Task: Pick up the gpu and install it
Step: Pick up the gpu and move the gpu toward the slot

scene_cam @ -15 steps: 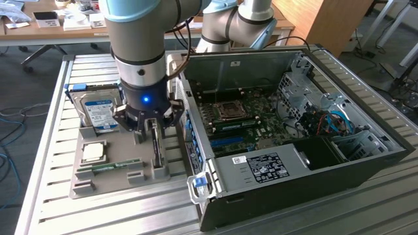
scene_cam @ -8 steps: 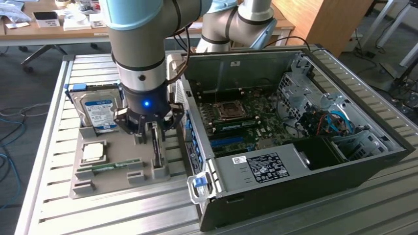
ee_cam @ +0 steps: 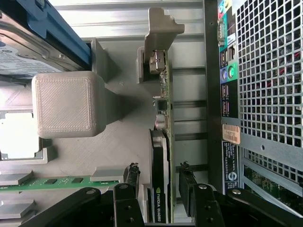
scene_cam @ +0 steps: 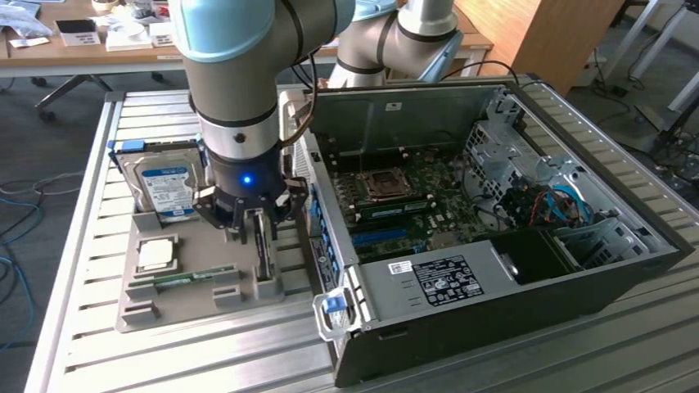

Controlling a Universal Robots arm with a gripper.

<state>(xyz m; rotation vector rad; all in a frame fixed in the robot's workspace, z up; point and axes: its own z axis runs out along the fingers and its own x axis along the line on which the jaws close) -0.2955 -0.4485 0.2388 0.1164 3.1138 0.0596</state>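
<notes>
Robotics lab or test workshop in office-type room. Universal Robots arm [scene_cam: 235,82] reaches over slatted aluminium bench [scene_cam: 164,360] at frame centre. Open desktop tower [scene_cam: 492,229] lies on bench at right, motherboard [scene_cam: 410,205] exposed. Grey printed jig [scene_cam: 147,315] at lower left holds hard drive [scene_cam: 166,188], memory stick [scene_cam: 191,277], gpu [scene_cam: 262,258] (each in own slot). Upper left: wooden desk [scene_cam: 98,51] with small boxes. Left edge: loose cables [scene_cam: 22,205] on grey carpet. Upper right: wooden cabinet [scene_cam: 535,33].
</notes>
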